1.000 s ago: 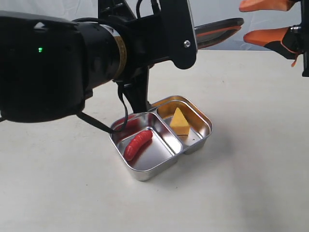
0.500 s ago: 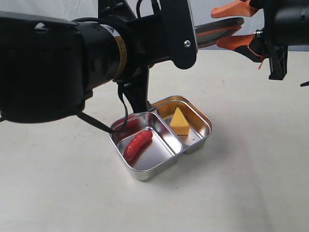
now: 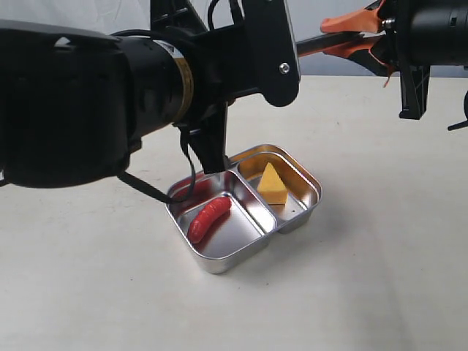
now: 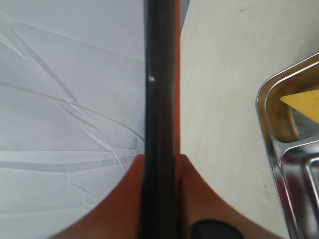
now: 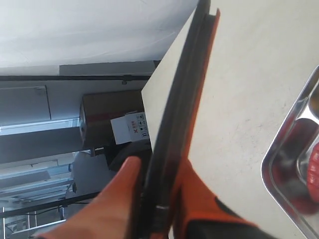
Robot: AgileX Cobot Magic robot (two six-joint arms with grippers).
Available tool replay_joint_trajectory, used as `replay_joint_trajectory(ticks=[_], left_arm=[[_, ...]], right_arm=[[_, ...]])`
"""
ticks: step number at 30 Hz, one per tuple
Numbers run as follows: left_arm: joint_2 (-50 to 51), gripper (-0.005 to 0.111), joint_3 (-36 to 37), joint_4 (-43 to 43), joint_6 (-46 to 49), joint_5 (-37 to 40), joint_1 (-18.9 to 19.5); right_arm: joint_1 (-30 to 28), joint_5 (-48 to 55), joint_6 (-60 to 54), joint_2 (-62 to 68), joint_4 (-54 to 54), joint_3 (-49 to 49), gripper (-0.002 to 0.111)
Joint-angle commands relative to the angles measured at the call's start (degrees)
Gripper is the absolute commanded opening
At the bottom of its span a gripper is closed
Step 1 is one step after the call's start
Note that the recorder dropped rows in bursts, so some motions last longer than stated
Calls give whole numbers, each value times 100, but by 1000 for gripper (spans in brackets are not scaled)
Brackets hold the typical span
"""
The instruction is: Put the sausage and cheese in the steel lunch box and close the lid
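Observation:
The steel lunch box [image 3: 292,216] stands open on the table. The red sausage [image 3: 208,218] lies in its left compartment and the yellow cheese [image 3: 273,185] in its right one. The dark lid [image 3: 313,44] hangs edge-on high above the box. My left gripper [image 4: 160,167] is shut on one end of the lid [image 4: 162,74], orange fingers [image 4: 204,194] on both sides. On the opposite end, my right gripper [image 3: 349,36] is still closing, and its wrist view shows the rim [image 5: 184,84] between the fingers [image 5: 119,189].
My bulky left arm [image 3: 88,95] fills the upper left of the exterior view and hides the table behind it. Bare beige table [image 3: 365,278] surrounds the box. A cardboard box [image 5: 107,122] and shelving lie beyond the table edge.
My right gripper came in from the far right to the lid's free end and is closing on it. The left gripper, box, sausage and cheese have stayed put.

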Motion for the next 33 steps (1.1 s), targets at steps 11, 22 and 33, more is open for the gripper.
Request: replay_joint_trajectory(ticks=[11,22,33], left_arm=[[-42,67,-7,-653,328,346,-20],[-728,67,-7,-1589,230,1692,-20],[-2079,67,-7,-2629,230,1906,-10]], right_arm=[[-13,-611,-210,15,-221,-16,0],[-44,-571,-1148,152,-945,-16,-1],[-265,921,-3642,875,204,-16,-1]])
